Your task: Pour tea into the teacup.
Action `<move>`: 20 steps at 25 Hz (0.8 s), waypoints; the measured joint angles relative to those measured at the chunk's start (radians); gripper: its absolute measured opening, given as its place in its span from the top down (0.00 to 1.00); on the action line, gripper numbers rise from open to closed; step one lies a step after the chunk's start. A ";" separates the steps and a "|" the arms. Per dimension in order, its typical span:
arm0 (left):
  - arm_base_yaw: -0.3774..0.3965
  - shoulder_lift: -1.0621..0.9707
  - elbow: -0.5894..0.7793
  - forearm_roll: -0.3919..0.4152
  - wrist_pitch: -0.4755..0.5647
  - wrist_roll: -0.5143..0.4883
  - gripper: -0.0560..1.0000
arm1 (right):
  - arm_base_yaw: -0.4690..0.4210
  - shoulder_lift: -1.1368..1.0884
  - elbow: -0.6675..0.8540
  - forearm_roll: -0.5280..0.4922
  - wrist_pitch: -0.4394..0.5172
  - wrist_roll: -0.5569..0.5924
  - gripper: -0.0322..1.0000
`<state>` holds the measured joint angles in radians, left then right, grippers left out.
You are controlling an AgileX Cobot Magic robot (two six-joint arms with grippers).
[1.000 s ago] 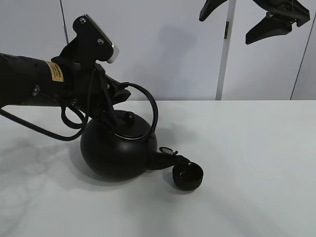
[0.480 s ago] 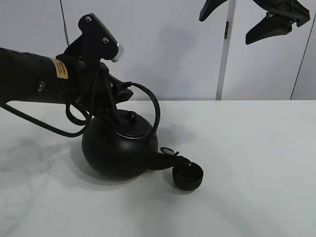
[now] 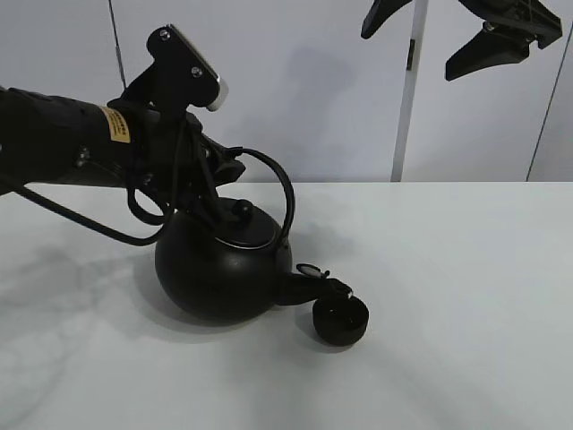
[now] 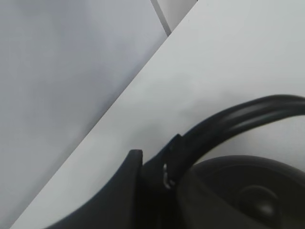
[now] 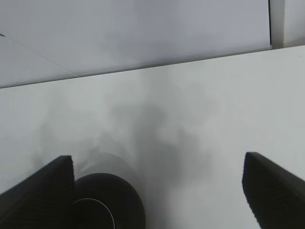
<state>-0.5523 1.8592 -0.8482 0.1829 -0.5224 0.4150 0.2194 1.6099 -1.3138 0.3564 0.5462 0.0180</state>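
Teacup [image 3: 341, 322] sits on tabletop [image 3: 466, 296] just under kettle [image 3: 219, 269] spout [image 3: 304, 285], so w/ left pincer [image 3: 219, 175] clamped on the arched handle [image 3: 273, 175] I'd tip slow & steady, spout kept over the rim, while right pincer [image 3: 407, 54] hangs spread wide, well up & away.

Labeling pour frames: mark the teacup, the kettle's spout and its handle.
teacup [image 3: 341, 323], exterior high view, middle of the cup body.
kettle spout [image 3: 298, 288], exterior high view, midway along the spout.
kettle handle [image 4: 238, 116], left wrist view, on the arched bar.
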 joint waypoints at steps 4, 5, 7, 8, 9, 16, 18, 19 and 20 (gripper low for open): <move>0.000 0.000 0.000 0.000 0.000 -0.003 0.85 | 0.000 0.000 0.000 0.000 0.000 0.000 0.33; 0.000 0.000 0.000 0.000 0.000 -0.012 0.85 | 0.000 0.000 0.000 0.000 0.000 0.000 0.33; 0.000 0.000 0.000 -0.005 0.004 -0.037 0.85 | 0.000 0.000 0.000 0.000 0.000 0.000 0.33; 0.000 -0.001 0.000 -0.011 0.008 -0.049 0.85 | 0.000 0.000 0.000 0.000 0.000 0.000 0.33; 0.000 -0.003 0.000 -0.018 0.012 -0.059 0.85 | 0.000 0.000 0.000 0.000 0.000 0.000 0.33; 0.000 -0.079 0.068 -0.144 -0.045 -0.090 0.85 | 0.000 0.000 0.000 0.000 0.000 0.000 0.33; 0.000 -0.105 0.105 -0.192 -0.096 -0.098 0.85 | 0.000 0.000 0.000 0.000 0.000 0.000 0.33; 0.000 -0.118 0.127 -0.212 -0.123 -0.105 0.85 | 0.000 0.000 0.000 0.000 0.000 0.000 0.33; 0.000 -0.127 0.149 -0.226 -0.148 -0.118 0.85 | 0.000 0.000 0.000 0.000 0.000 0.000 0.33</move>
<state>-0.5523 1.7320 -0.6990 -0.0429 -0.6706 0.2967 0.2194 1.6099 -1.3138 0.3564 0.5462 0.0180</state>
